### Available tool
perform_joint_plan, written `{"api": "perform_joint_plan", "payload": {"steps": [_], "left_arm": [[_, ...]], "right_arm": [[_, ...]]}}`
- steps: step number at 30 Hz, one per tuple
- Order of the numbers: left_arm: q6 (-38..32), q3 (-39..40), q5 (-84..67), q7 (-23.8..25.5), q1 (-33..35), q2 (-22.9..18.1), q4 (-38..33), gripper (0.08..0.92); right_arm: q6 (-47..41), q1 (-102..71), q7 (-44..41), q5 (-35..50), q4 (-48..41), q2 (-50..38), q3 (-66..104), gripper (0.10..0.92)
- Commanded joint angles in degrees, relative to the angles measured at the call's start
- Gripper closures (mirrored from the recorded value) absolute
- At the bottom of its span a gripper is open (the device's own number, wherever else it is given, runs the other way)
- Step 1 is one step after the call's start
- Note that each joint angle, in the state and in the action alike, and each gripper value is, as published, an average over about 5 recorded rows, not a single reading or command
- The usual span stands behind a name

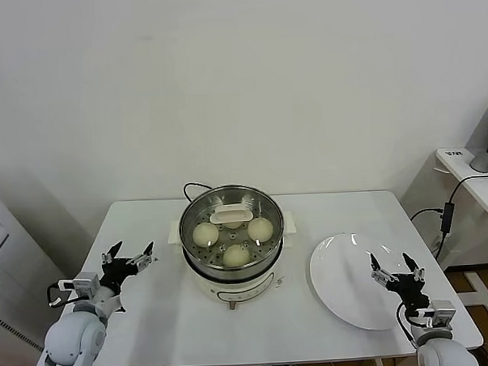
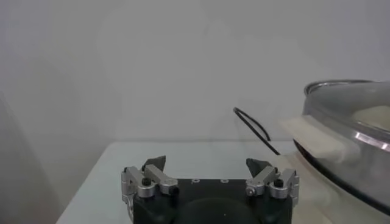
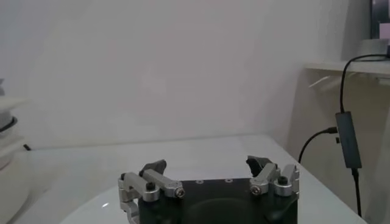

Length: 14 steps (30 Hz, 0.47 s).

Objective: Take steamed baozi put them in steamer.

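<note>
The steamer (image 1: 232,232) stands mid-table on its white cooker base. Three steamed baozi (image 1: 236,254) lie in it, at left (image 1: 205,234), right (image 1: 260,228) and front. A glass lid with a cream handle (image 1: 228,215) sits over them, and the handle hides the spot behind. My left gripper (image 1: 131,258) is open and empty, left of the steamer. In the left wrist view (image 2: 210,167) the steamer (image 2: 350,131) lies ahead to one side. My right gripper (image 1: 396,269) is open and empty over the white plate's right part; it also shows in the right wrist view (image 3: 207,165).
The flat white plate (image 1: 346,284) lies empty at the table's front right. A black cord (image 1: 191,187) runs behind the steamer. A side desk with cables (image 1: 459,182) stands to the right of the table.
</note>
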Motion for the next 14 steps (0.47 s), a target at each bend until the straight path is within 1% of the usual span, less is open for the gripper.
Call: {"api": "perform_joint_plan", "payload": {"steps": [1,14], "left_arm": [[0.04,-0.16,-0.45,-0.11,0.19,-0.18,0.0,0.177],[0.25,-0.19,-0.71,-0.15,0.22,-0.28,-0.04,0.177]], "right_arm": [[-0.29,0.25,0.74,-0.95,-0.06,0.05,0.03,0.203],[-0.27,0.19,0.69,-1.36,-0.18,0.12,-0.06,0.203]]}}
